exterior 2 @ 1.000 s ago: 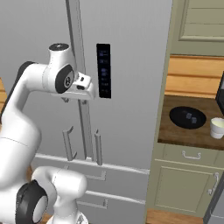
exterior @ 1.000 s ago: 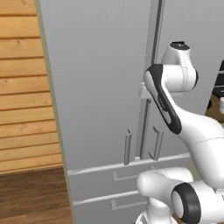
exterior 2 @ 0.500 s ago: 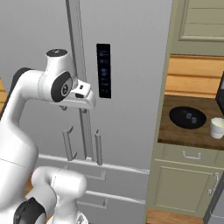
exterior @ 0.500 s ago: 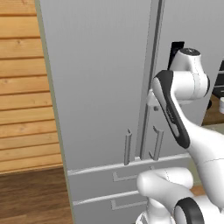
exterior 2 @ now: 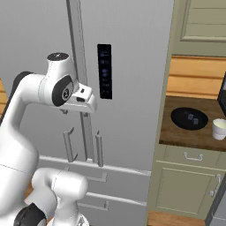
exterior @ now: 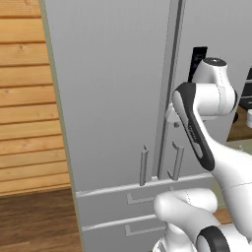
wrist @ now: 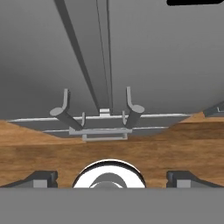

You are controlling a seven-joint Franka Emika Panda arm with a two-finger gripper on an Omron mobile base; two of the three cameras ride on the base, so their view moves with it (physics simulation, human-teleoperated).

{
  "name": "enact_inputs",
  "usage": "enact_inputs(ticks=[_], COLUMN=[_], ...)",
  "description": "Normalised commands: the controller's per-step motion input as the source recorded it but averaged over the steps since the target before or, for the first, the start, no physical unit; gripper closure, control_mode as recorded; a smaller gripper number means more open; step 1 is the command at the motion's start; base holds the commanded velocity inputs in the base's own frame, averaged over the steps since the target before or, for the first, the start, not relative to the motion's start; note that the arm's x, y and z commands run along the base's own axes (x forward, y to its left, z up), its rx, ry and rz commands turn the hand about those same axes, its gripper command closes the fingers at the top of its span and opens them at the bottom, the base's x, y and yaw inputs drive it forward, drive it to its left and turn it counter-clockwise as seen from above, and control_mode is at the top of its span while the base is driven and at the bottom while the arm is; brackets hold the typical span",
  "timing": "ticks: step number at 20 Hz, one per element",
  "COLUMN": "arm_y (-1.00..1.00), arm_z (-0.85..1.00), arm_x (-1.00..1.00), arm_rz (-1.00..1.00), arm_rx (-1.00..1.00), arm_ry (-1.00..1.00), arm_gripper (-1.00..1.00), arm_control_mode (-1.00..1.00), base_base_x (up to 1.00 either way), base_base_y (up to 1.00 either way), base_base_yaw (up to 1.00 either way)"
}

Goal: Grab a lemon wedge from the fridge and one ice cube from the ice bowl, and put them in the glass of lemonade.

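Hanging close in front of the fridge, the gripper is keeping its fingers spread wide apart, holding nothing. From the hand view, both door handles are running down toward the drawers. Off to the fridge's right, the right base view is showing the bowl beside the glass on the counter.
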Motion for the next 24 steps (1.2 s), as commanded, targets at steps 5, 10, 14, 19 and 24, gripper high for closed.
enact_inputs(ticks=[5, 10, 14, 19, 24], arm_y=[0.0, 0.0, 0.0, 0.0, 0.0], arm_z=[0.0, 0.0, 0.0, 0.0, 0.0], arm_x=[0.0, 0.0, 0.0, 0.0, 0.0], arm_rz=[0.0, 0.0, 0.0, 0.0, 0.0], arm_rx=[0.0, 0.0, 0.0, 0.0, 0.0], arm_ry=[0.0, 0.0, 0.0, 0.0, 0.0], arm_gripper=[-1.0, -1.0, -1.0, -1.0, -1.0], arm_control_mode=[1.0, 1.0, 1.0, 1.0, 1.0], base_base_x=[-0.05, -0.81, -0.98, -0.76, -0.59], base_base_y=[0.0, -0.04, 0.0, 0.0, 0.0], base_base_yaw=[0.0, 0.0, 0.0, 0.0, 0.0])
